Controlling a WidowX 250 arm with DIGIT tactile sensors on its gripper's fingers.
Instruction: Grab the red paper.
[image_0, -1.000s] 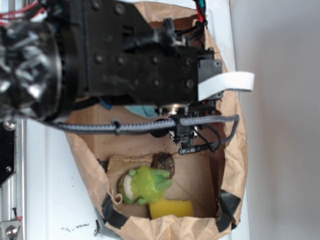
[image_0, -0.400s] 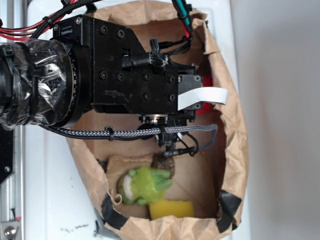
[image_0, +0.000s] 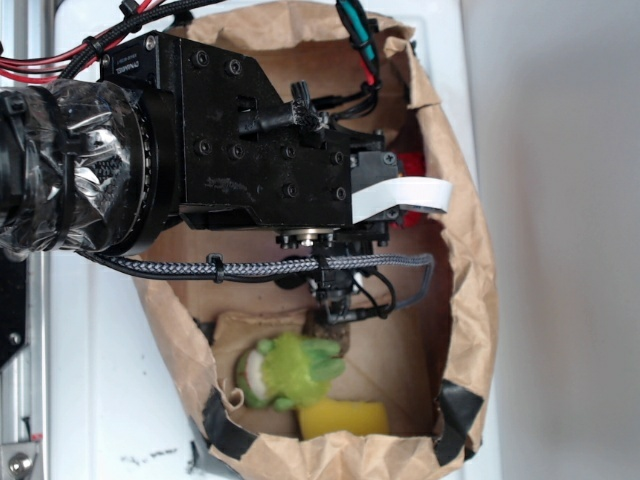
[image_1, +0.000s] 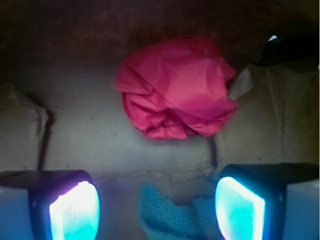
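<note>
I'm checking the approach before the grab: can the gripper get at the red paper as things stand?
Probably yes. In the wrist view the red paper lies uncovered ahead of the open gripper, nothing between them. A blue cloth sits between the fingers.

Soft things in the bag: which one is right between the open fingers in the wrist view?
The light blue knitted cloth, low between the gripper fingers. The red paper lies farther ahead.

The red paper (image_1: 177, 92), a crumpled, roughly round wad, lies loose on the brown bag floor.
</note>
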